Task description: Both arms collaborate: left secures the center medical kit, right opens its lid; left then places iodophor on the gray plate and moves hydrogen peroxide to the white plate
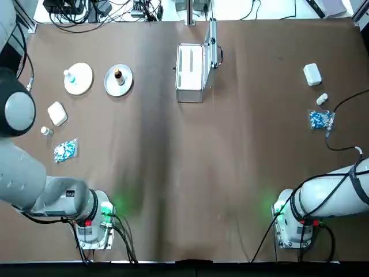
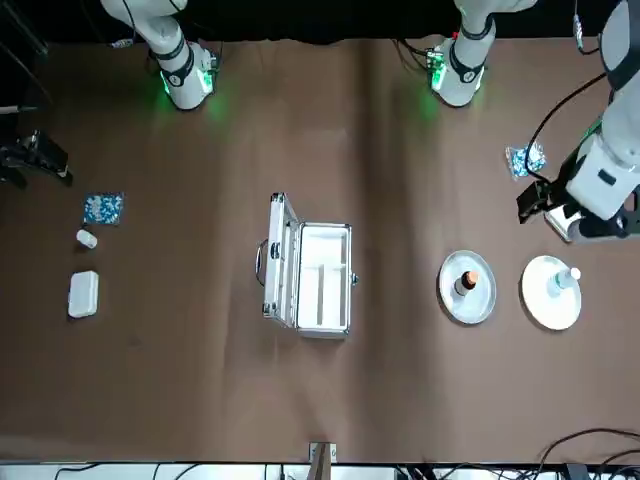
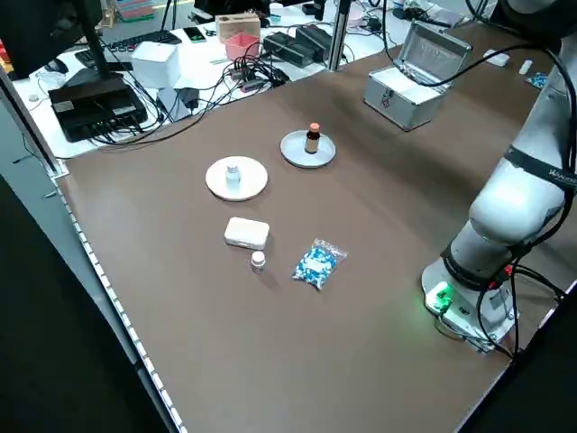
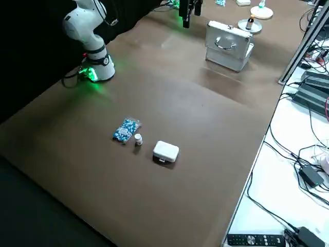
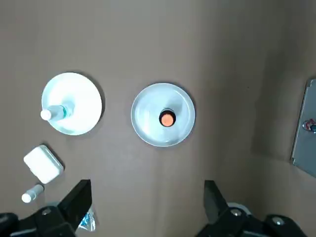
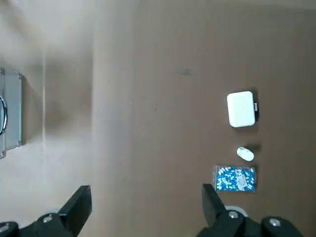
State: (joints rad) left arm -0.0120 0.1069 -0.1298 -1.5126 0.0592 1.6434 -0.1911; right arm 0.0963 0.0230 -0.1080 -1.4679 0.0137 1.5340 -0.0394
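Note:
The silver medical kit (image 1: 190,72) stands at the table's far centre with its lid (image 1: 212,46) raised upright; its inside (image 2: 322,275) looks bare. The dark brown iodophor (image 1: 118,75) stands on the rimmed gray plate (image 1: 127,84). To its left the whitish hydrogen peroxide (image 1: 70,76) stands on the white plate (image 1: 83,72). High above these plates my left gripper (image 5: 147,197) hangs open, holding nothing. My right gripper (image 6: 145,202) is open too, raised over the table's right half, well away from the kit.
A rounded white box (image 1: 57,113), a small vial (image 1: 46,131) and a blue pill pack (image 1: 65,150) lie at the left. A matching box (image 1: 312,74), vial (image 1: 322,99) and pack (image 1: 320,119) lie at the right. Cables run along the far edge.

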